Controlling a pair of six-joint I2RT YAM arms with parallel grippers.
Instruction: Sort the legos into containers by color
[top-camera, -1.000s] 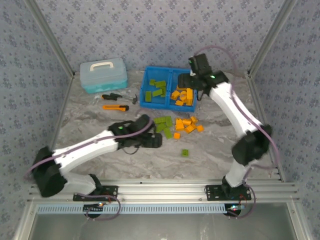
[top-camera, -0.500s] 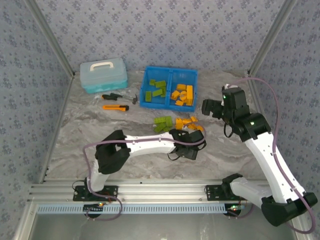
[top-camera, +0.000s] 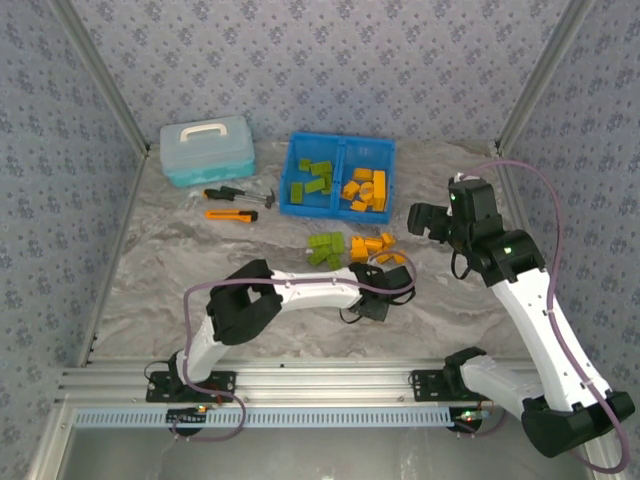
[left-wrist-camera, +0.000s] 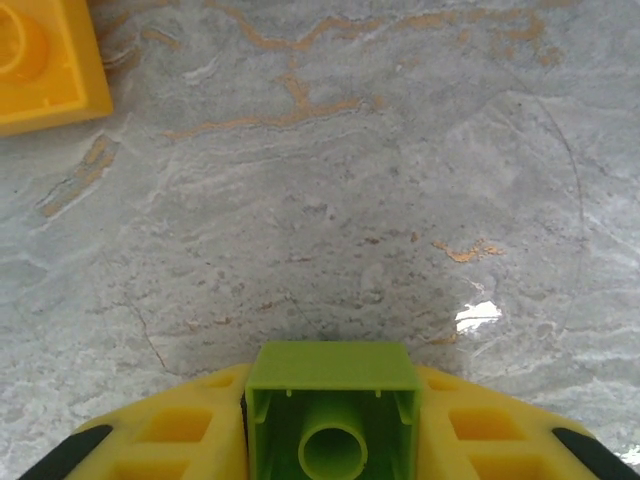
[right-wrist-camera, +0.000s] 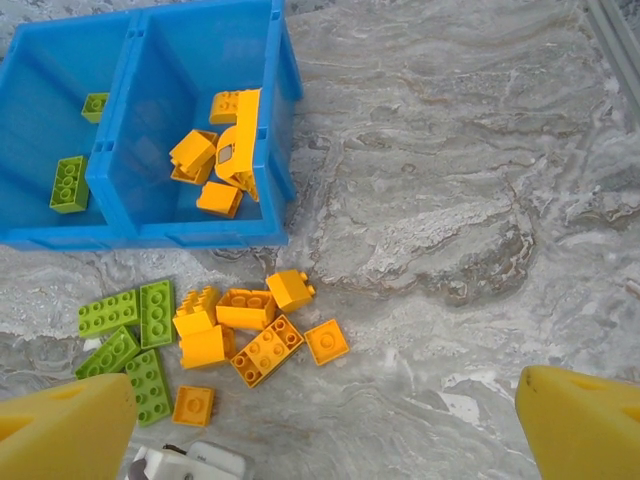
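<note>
Table (top-camera: 200, 260): grey marble.
Brick (left-wrist-camera: 332, 400): olive green, hollow underside showing.
Left gripper (top-camera: 372, 302): low, clamped on brick.
Right gripper (top-camera: 419, 219): raised, fingers spread.

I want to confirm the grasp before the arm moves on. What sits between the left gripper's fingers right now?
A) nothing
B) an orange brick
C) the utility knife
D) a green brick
D: the left wrist view shows a green brick, hollow underside facing the camera, wedged between the yellow fingers of the left gripper.

Blue bin (right-wrist-camera: 150, 236), orange legos (right-wrist-camera: 245, 308), green legos (right-wrist-camera: 157, 312), grey marbled table (right-wrist-camera: 450, 150)
</note>
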